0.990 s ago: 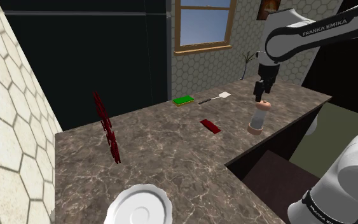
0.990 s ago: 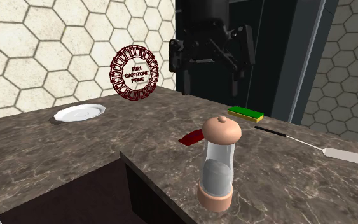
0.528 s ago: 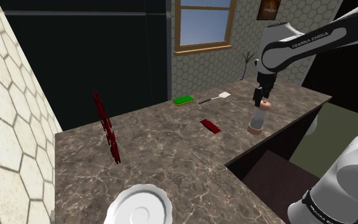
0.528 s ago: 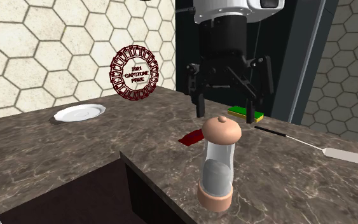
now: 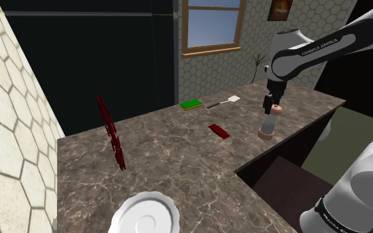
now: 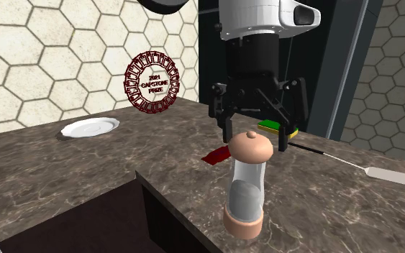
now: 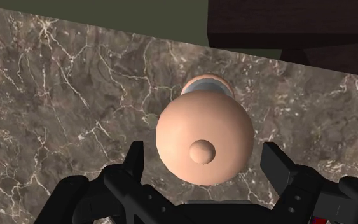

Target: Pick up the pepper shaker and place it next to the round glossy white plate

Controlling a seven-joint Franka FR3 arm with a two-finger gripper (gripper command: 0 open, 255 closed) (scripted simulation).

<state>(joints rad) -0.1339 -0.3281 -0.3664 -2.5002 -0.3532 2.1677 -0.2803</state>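
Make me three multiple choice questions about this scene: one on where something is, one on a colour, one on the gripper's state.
1. Where is the pepper shaker relative to the plate?
A. touching it
B. far across the counter from it
C. on it
2. What colour is the shaker's cap?
A. green
B. pinkish tan
C. black
3. How does the gripper stand?
A. shut on the cap
B. shut on nothing
C. open, a finger on either side of the cap

Answers: 1 B, a long stretch of counter separates them. 2 B, the wrist view shows it from above. 3 C, gaps show between fingers and cap.
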